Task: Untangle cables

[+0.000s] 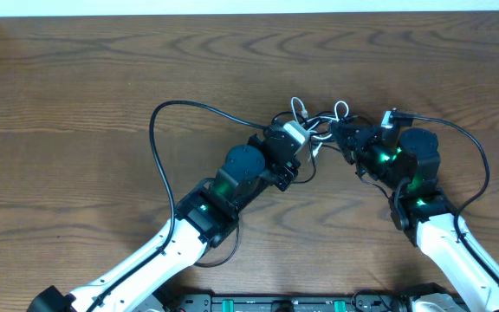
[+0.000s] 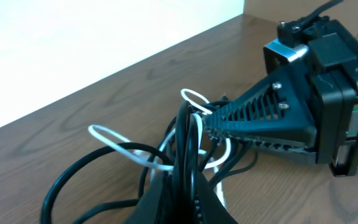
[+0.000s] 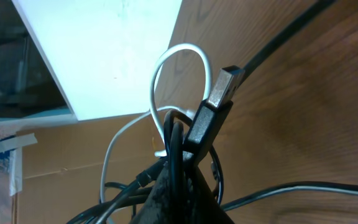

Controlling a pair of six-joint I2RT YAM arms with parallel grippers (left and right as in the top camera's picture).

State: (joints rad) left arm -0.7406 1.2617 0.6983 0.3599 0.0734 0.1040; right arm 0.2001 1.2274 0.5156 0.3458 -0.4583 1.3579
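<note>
Left claw (image 2: 182, 183) and right claw (image 2: 209, 121) tight on cables (image 2: 187, 140); USB plug (image 3: 224, 86) clear only from right wrist.

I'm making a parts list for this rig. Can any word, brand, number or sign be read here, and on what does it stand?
None can be read.
A coloured strip on the body of the right gripper may be a label, but it is too blurred to read.
The USB plug and the cables show no marking.
</note>
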